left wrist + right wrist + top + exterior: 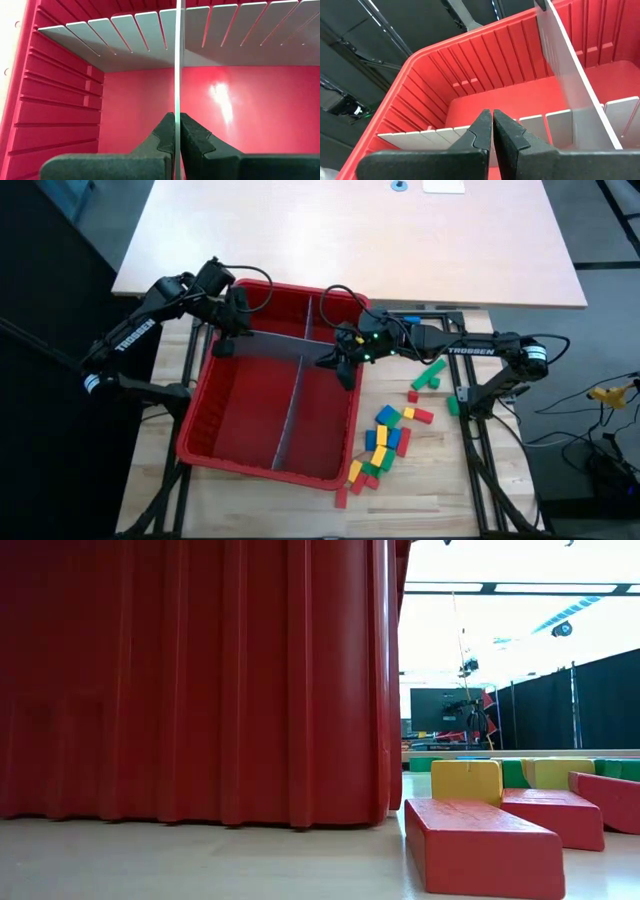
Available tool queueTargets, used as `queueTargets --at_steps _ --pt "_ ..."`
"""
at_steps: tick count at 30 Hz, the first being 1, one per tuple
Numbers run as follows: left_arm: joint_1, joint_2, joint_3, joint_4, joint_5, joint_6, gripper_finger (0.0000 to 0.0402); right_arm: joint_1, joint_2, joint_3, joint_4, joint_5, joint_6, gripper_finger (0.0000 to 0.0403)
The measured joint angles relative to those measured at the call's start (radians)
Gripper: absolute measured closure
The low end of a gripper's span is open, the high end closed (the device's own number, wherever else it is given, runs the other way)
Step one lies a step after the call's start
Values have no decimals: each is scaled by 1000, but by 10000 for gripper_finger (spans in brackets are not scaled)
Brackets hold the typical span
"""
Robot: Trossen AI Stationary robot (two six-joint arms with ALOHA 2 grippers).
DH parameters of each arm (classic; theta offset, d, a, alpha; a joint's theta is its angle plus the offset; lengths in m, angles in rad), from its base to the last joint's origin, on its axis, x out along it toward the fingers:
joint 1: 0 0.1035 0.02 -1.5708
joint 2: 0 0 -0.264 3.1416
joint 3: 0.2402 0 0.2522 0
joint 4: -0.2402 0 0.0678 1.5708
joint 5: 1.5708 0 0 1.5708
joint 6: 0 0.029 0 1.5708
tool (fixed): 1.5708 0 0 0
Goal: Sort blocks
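Small red, green, blue and yellow rectangular blocks (385, 442): heaped on the wooden surface (430, 480) beside the big red plastic bin (205, 405). Right hand (343, 362): fingers together, over the bin, near the blocks. Left hand (228, 340): clamped on a flat grey slotted divider panel (176, 65), well apart from the blocks.

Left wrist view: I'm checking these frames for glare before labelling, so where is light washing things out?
Left wrist view: a white glare patch sits on the red bin floor, right of the grey divider that the left hand pinches. Low view: the bright room beyond the bin wall is blown out, though the near red block reads clearly.
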Motion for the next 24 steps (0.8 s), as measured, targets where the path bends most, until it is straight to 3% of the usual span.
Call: queueTargets --at_steps 19,24 --pt "1 6 0 -10 36 5 401 -7 -13 0 -16 30 9 403" --pt "0 -3 0 -12 23 5 401 -19 -59 0 -13 85 1 403"
